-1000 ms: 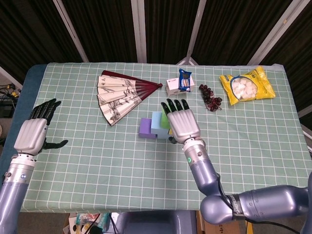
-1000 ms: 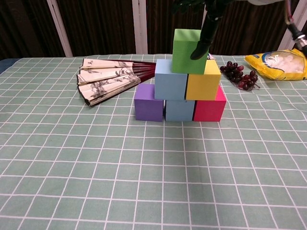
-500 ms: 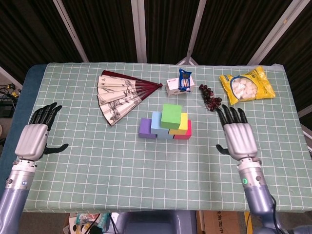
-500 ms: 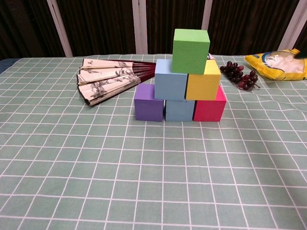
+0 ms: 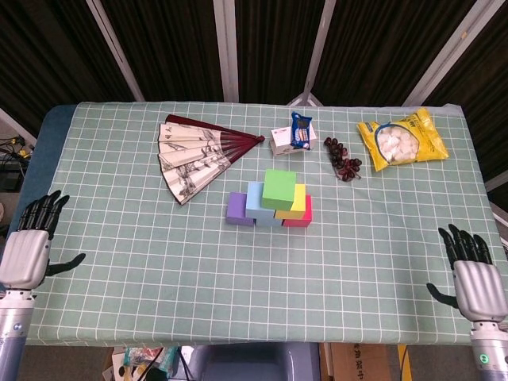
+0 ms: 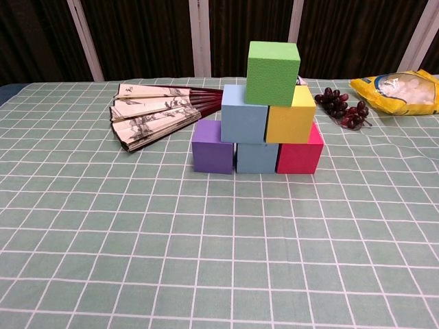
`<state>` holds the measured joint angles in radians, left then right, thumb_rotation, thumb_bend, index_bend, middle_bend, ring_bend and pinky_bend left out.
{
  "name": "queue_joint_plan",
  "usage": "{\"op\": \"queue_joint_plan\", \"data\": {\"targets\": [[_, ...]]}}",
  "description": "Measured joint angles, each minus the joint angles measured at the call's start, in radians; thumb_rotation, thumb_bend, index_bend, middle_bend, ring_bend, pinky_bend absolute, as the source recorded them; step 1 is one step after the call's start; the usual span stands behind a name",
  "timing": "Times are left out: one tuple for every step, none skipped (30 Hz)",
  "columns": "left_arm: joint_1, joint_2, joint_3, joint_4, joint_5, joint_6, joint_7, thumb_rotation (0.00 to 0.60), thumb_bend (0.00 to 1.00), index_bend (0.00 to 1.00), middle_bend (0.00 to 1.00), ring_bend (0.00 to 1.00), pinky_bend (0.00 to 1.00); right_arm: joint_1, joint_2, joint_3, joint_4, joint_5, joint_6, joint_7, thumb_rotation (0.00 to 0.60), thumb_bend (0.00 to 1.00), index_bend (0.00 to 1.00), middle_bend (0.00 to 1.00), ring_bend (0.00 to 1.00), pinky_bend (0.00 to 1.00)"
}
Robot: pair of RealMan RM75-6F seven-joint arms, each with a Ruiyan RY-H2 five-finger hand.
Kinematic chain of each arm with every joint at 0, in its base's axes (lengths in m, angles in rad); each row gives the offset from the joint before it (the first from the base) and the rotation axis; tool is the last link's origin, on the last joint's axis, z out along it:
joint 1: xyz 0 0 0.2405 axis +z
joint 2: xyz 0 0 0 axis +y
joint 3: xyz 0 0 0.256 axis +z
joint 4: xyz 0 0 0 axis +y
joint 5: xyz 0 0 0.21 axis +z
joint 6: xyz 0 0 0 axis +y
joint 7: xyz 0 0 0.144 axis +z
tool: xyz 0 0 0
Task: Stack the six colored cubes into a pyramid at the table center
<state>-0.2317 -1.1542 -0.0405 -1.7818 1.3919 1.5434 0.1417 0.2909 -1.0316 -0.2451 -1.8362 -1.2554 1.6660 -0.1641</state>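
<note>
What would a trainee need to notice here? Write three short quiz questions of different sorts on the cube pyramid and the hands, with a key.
1. True or false: the green foam cube sits on top of the pyramid.
2. Multiple choice: which cube is at the left end of the bottom row in the chest view? A) pink foam cube B) purple foam cube C) yellow foam cube
3. Fill in: both the left hand and the right hand hold ____.

Key:
1. True; it rests on the light blue foam cube and the yellow one.
2. B.
3. Nothing; both lie open near the table's front corners.
</note>
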Motion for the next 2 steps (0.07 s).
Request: {"op": "queue_joint_plan", "data": {"targets": [[0.011,-0.006,0.006,0.022,0.018,0.015,-0.011,0.600,0.03,0.00,0.00,0.00,0.00,-0.015,-0.004,-0.002,0.022,-0.021,0.012,0.007,0.600,0.21,0.00,0.00,0.00,0.00],[0.019,-0.011,0.010,0.039,0.030,0.026,-0.019,0.600,0.03,0.00,0.00,0.00,0.00,-0.029,-0.008,-0.003,0.041,-0.041,0.024,0.012,0.600,0.21,0.00,0.00,0.00,0.00]]}}
